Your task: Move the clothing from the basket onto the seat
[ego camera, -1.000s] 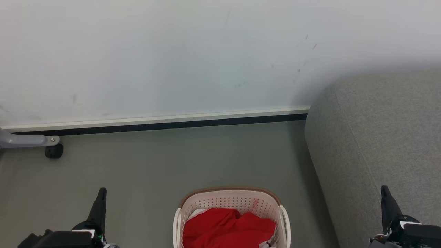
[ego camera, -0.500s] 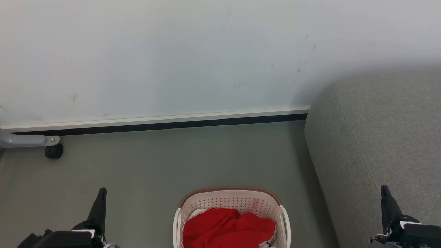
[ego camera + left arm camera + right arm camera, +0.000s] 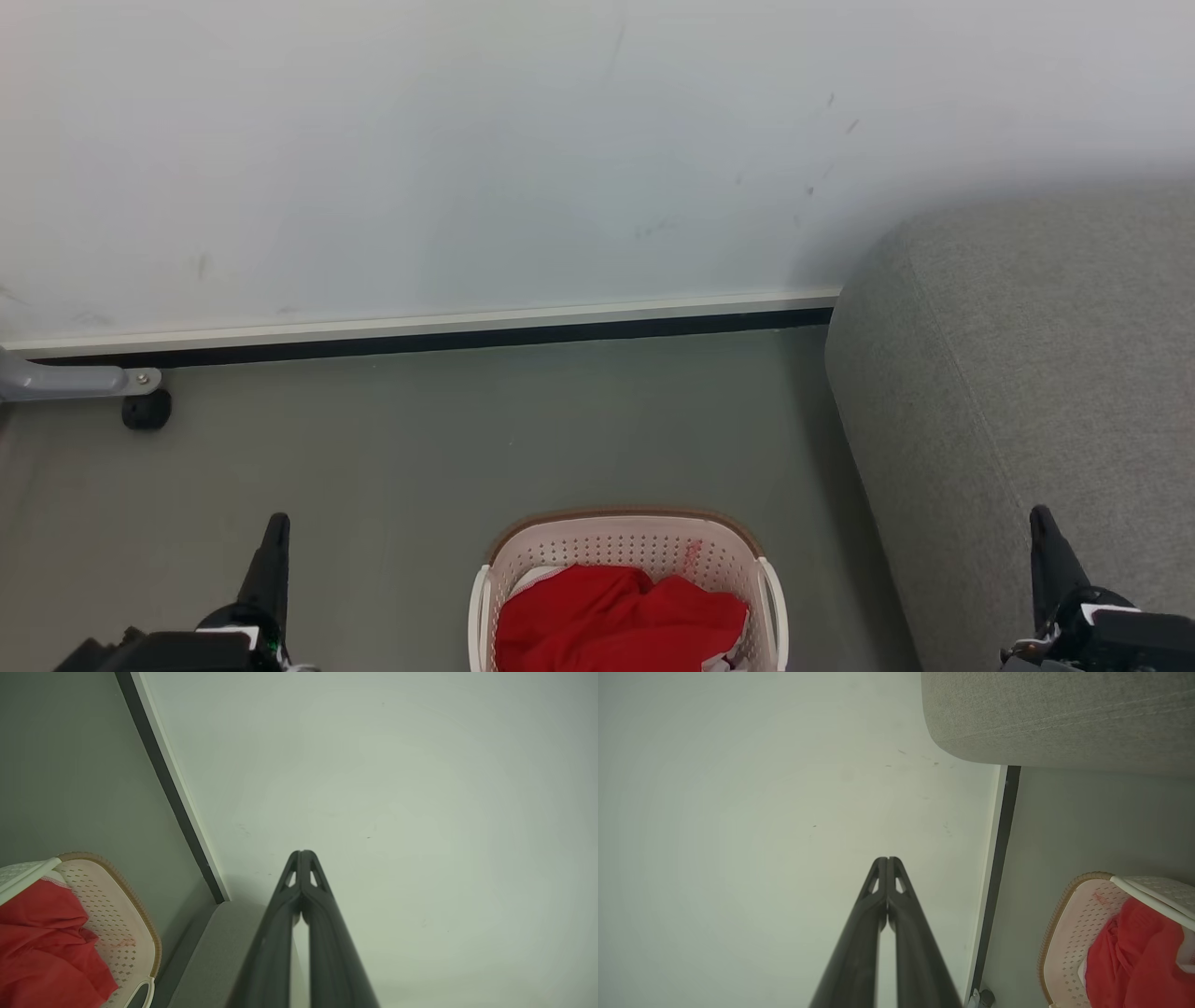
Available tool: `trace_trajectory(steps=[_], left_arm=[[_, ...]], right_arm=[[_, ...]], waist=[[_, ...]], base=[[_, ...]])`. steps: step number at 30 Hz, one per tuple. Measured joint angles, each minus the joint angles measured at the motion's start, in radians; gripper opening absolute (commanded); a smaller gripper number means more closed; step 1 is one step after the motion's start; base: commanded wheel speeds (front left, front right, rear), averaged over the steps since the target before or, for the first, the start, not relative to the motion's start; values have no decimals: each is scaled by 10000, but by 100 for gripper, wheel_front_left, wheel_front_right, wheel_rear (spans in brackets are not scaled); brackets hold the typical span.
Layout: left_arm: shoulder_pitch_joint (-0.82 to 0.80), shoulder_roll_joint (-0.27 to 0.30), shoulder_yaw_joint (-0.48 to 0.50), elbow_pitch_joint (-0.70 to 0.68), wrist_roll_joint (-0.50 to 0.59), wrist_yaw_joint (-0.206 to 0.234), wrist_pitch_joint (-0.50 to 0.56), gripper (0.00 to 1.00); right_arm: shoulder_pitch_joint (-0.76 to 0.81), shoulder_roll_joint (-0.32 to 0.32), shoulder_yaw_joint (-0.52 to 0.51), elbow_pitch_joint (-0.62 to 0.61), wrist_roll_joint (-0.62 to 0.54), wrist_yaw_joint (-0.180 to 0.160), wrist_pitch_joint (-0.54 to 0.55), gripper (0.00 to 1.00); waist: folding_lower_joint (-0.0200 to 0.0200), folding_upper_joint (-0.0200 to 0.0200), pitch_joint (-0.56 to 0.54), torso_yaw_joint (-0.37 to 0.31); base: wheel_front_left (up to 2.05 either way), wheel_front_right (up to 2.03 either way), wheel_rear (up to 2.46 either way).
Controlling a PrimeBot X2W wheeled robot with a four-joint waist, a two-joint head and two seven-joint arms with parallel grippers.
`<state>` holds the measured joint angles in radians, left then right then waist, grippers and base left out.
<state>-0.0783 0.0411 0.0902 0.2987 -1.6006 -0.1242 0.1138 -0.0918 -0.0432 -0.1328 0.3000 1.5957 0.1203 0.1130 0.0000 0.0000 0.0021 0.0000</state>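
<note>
At the near edge of the head view the left tool rises at the lower left and the right tool at the lower right, both pointing up the picture. In each wrist view the two dark fingers lie pressed together, tips meeting, with nothing between them.

Between the two tools, and apart from both, the basket stands on the grey-green floor. The clothing lies inside it: a crumpled red heap with a little white showing at its edges. How many garments are in the heap cannot be told.

Just to the right of the basket is the seat, with a narrow strip of floor between them. Its rounded grey end runs back toward the wall, and the right tool shows in front of its fabric.

Farther off at the left, a grey metal leg ends in a black caster on the floor. Beyond it a dark-and-white baseboard runs along the foot of the pale wall, which carries a few faint scuffs.
</note>
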Motion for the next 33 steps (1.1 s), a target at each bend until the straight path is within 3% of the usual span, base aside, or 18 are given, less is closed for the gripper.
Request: trace_trajectory(steps=[1, 2, 3, 4, 19, 33], left_arm=[[38, -15, -8, 73, 0, 13, 0, 0], [109, -42, -19, 182, 0, 13, 0, 100], [211, -77, -31, 272, 0, 13, 0, 0], [308, -105, -42, 389, 0, 13, 0, 100], [511, -127, -581, 199, 470, 125, -495, 100], [506, -113, -1041, -372, 1904, 583, -999, 100]], right_arm=[[30, 13, 8, 63, -4, -4, 0, 0], [96, 42, 15, 165, -4, -15, 0, 100], [190, 81, 25, 282, -4, -15, 0, 0], [284, 119, 36, 401, -4, -17, 0, 100], [496, 186, 408, 284, -435, -105, -470, 100], [626, 173, 846, -324, -2368, -587, -986, 100]], waist=[[0, 0, 0, 0], [0, 0, 0, 0], [0, 0, 0, 0], [0, 0, 1, 0], [0, 0, -39, 14], [0, 0, -76, 31]], base=[[0, 0, 0], [0, 0, 0], [0, 0, 0], [0, 0, 0], [0, 0, 0], [0, 0, 0]])
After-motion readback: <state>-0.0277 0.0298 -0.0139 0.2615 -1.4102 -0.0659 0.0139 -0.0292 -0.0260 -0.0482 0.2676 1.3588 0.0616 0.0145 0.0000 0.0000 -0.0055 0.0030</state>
